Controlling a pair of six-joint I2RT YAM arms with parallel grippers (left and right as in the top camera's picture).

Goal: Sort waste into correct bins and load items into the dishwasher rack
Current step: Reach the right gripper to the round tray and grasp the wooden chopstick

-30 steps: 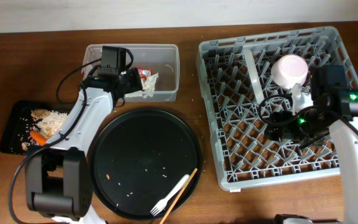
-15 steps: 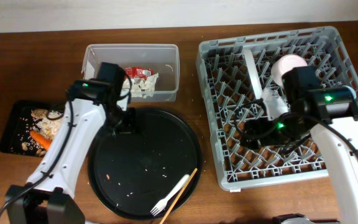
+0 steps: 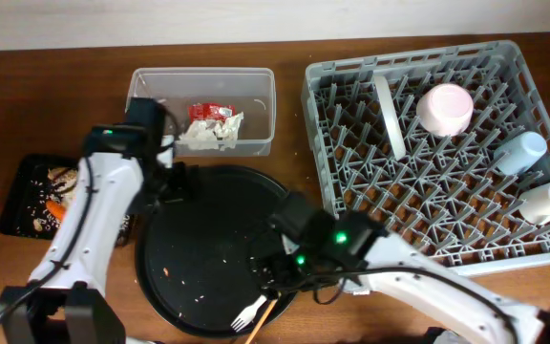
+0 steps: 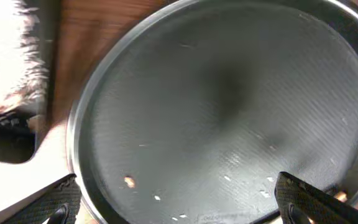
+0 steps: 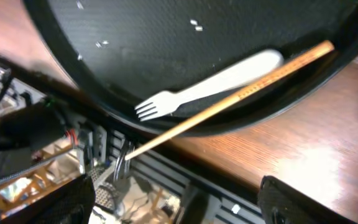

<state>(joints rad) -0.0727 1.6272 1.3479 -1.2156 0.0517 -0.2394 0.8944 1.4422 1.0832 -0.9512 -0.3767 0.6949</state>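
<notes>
Presently the dishwasher rack holds four: white plate, pink cup, blue cup, white cup. One fork and one chopstick lie on the black tray. Both spread: left gripper, right gripper. The red wrapper has illegible print.

We judged this to be a robotics lab bench staged as a dishwashing station rather than a working kitchen. A bare wooden surface against a plain pale wall carried a grey commercial dishwasher rack, a clear plastic bin and a black tray of food scraps. White robot arms reached over it, and exposed cabling showed at its edge.
</notes>
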